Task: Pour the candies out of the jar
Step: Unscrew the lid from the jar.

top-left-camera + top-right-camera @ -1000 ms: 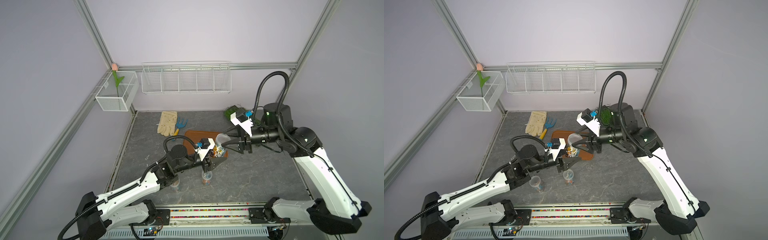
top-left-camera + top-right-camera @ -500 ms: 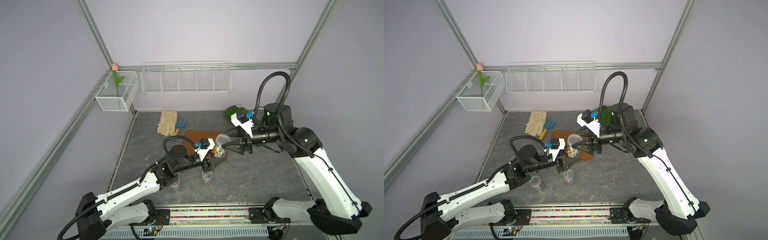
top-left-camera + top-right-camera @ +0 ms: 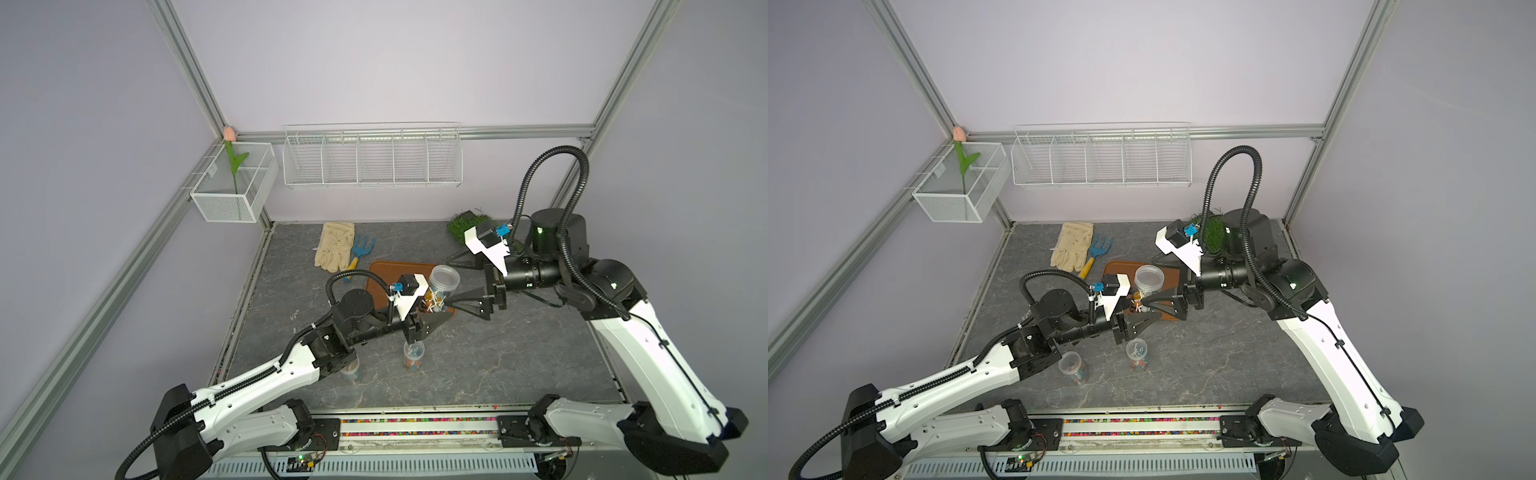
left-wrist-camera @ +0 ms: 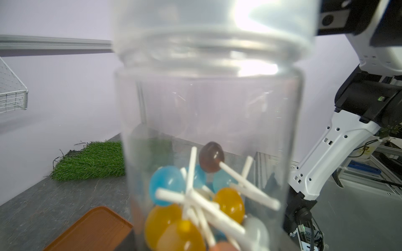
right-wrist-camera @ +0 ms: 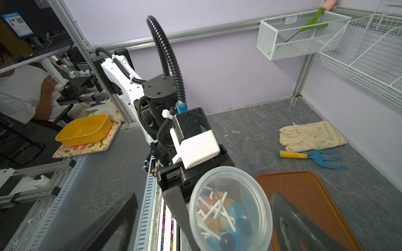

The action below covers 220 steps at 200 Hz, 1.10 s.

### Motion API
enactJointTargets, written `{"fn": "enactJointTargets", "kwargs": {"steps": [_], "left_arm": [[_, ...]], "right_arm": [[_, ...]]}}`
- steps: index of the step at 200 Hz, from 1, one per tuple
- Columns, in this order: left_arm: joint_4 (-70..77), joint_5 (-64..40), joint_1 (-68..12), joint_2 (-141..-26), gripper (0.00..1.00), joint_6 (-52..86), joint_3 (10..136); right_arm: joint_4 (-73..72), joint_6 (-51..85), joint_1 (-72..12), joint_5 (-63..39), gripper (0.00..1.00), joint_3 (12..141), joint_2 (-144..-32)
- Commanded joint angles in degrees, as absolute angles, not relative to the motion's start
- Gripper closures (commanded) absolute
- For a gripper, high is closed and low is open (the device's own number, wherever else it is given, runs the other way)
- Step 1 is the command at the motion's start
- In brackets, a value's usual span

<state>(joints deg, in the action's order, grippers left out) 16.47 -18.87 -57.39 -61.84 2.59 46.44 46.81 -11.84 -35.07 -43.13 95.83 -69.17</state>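
Note:
A clear jar (image 3: 441,286) (image 3: 1148,279) with a wide clear top hangs upright over the brown tray (image 3: 382,274) (image 3: 1112,270). My left gripper (image 3: 434,311) (image 3: 1138,312) is shut on the jar's lower body. The candies (image 4: 228,204) (image 5: 221,215) lie in its bottom: blue, orange and dark brown heads on white sticks. My right gripper (image 3: 451,281) (image 3: 1149,283) (image 5: 204,200) stands open, with one finger on each side of the jar's top and a gap at both. In the left wrist view the jar (image 4: 208,130) fills the frame and hides the fingers.
Two small clear jars (image 3: 413,353) (image 3: 351,370) stand near the front, below the left arm. A glove (image 3: 334,247) and a blue hand rake (image 3: 363,247) lie at the back. A grass patch (image 3: 465,224) sits back right. Wire baskets (image 3: 372,160) hang on the wall.
My right gripper's jaws have spread wide apart from the jar's top. The left gripper and the jar have stayed where they were.

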Motion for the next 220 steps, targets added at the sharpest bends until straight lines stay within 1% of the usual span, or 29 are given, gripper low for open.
{"fn": "enactJointTargets", "kwargs": {"steps": [1, 29, 52, 63, 94, 121, 186, 220], "left_arm": [[18.1, -17.6, -57.3, -61.7, 0.54, 3.2, 45.6], [19.0, -16.0, -57.3, -61.7, 0.54, 2.8, 44.9], [18.9, -15.2, -57.3, -62.0, 0.54, 2.5, 44.8], [18.9, -15.1, -57.3, -62.1, 0.54, 2.4, 44.9], [18.9, -14.9, -57.3, -62.2, 0.54, 2.4, 44.9], [18.8, -14.6, -57.3, -62.3, 0.54, 2.4, 44.8], [17.7, -14.1, -57.3, -61.6, 0.54, 2.0, 44.5], [17.7, -14.1, -57.3, -61.7, 0.54, 1.8, 44.5]], "right_arm": [[42.3, -5.8, -35.4, -37.3, 0.04, 95.4, -67.1], [38.8, 2.1, -35.7, -32.7, 0.05, 94.0, -65.3], [41.1, 6.2, -38.5, -22.1, 0.05, 93.4, -64.9], [42.0, 7.2, -40.5, -18.8, 0.05, 93.0, -64.9], [42.0, 9.9, -43.8, -13.2, 0.04, 91.1, -64.8], [41.8, 10.4, -44.6, -12.0, 0.0, 90.3, -65.5], [40.0, 10.2, -45.7, -13.9, 0.16, 89.9, -67.9], [40.0, 9.8, -45.8, -13.5, 0.34, 89.8, -68.3]]}}
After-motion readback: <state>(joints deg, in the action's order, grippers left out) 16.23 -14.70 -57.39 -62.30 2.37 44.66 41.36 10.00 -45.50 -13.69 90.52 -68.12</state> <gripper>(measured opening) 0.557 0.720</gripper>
